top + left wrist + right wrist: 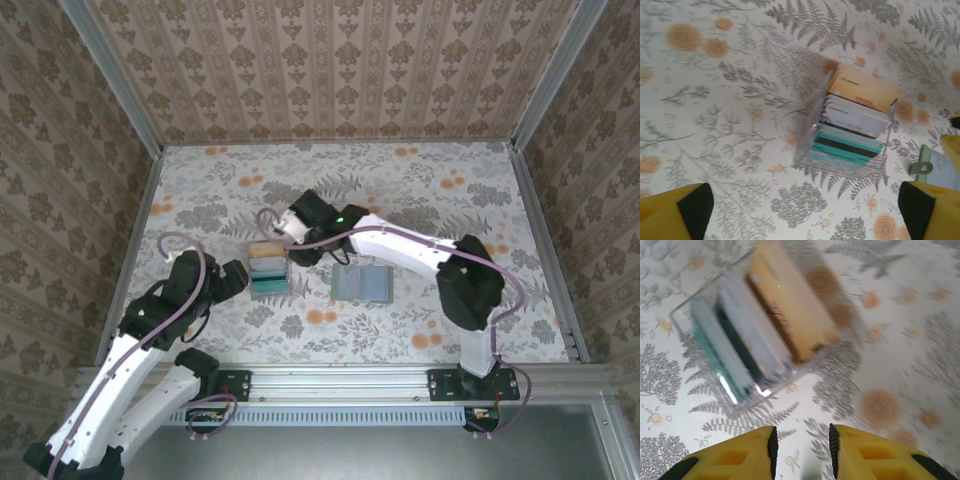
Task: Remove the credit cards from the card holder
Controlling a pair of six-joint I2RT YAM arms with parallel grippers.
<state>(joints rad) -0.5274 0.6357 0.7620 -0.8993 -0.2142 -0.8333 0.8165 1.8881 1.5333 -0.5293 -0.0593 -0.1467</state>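
Right of the clear tray, the card holder is lying flat, apart. Credit cards are standing inside the tray, their print blurring. Left gripper, tips in view, is gaping wide beside it; right gripper is hovering above, narrowly parted, empty.

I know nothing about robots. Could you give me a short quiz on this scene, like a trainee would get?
1. Pick one: the credit cards sit in A) a clear tray, B) a red bowl, C) a drawer.
2. True or false: the right gripper is clamping a card.
3. Fill in: the left gripper has its jaws wide ____.

Key: 1 A. 2 False, nothing is between its jaws. 3 open.
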